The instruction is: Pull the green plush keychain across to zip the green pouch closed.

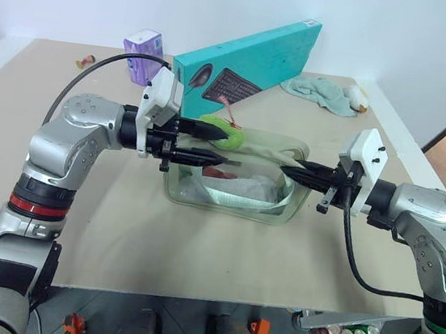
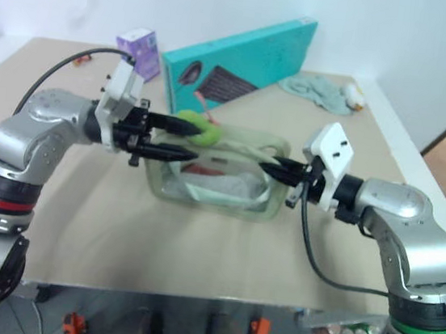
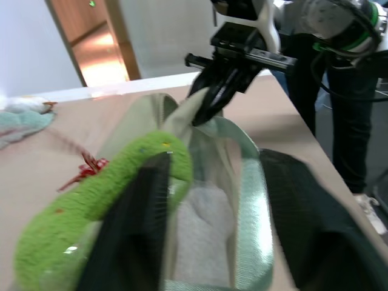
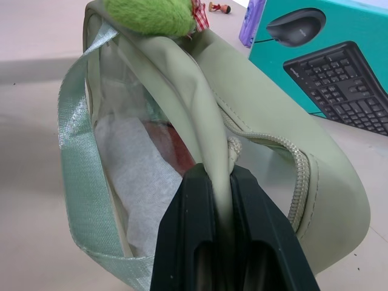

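left gripper (image 1: 210, 143): fingers spread, straddling the green plush keychain (image 1: 221, 132), no clamp on it | right gripper (image 1: 291, 172): pinched on the green pouch (image 1: 237, 187) end fabric, anchoring | keychain lies at the pouch's left end, against the left fingers; zipper line runs toward the right gripper | left arm nearer

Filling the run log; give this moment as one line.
left gripper: open beside lime-green plush keychain | right gripper: shut on sage-green fabric pouch end | zipper: open
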Motion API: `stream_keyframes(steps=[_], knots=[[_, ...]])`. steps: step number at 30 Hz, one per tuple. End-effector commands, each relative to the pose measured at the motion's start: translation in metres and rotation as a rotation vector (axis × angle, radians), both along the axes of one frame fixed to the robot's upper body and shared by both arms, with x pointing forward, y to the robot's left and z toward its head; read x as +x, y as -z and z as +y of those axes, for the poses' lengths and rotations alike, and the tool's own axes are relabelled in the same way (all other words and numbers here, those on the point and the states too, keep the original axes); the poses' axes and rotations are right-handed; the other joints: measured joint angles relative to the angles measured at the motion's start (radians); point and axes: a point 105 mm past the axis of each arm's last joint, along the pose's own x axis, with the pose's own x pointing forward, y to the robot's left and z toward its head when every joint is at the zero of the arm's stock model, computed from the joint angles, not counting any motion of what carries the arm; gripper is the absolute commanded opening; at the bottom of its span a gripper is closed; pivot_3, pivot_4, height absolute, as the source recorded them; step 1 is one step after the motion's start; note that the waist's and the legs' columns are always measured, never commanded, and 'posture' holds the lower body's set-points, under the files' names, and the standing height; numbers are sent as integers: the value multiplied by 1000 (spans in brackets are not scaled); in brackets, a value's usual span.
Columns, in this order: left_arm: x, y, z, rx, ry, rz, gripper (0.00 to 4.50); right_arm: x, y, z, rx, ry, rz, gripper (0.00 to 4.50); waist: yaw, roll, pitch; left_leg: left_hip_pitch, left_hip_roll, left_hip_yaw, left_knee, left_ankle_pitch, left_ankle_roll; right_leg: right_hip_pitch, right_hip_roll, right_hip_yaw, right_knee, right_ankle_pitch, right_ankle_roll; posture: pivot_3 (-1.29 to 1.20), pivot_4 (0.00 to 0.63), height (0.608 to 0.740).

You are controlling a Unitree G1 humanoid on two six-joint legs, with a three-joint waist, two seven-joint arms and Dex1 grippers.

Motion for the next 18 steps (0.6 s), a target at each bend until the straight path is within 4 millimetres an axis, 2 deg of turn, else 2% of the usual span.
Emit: stream_keyframes(steps=[1,5,8,9,12,14,18], knots=[[-11,-10,6,48,36,-32,3625,-3,-13,3,-8,-25,-58,0,0,0,0,0,0,0,0,0,0,0,0,0,0,0,0,0,150,740],[-10,-15,27,73,-22,-2,3625,-3,-12,3,-11,-26,-55,0,0,0,0,0,0,0,0,0,0,0,0,0,0,0,0,0,150,740],[-5,-27,42,17,-109,-6,3625,-3,-12,2,-11,-28,-54,0,0,0,0,0,0,0,0,0,0,0,0,0,0,0,0,0,150,740],[1,-28,52,-4,-176,-3,3625,-3,-12,2,-11,-29,-54,0,0,0,0,0,0,0,0,0,0,0,0,0,0,0,0,0,150,740],[16,-14,76,-34,-335,4,3625,-3,-11,2,-11,-33,-52,0,-2,0,0,1,0,1,0,0,0,0,0,1,0,0,0,0,150,740],[15,-1,79,-27,-352,19,3625,-3,-11,2,-11,-36,-52,0,-1,0,0,1,1,0,0,0,0,0,0,0,0,0,0,0,150,740],[17,11,85,-57,-414,54,3625,-2,-11,3,-13,-41,-52,0,1,-1,0,0,1,0,1,0,0,0,-1,0,0,0,0,0,150,740]])
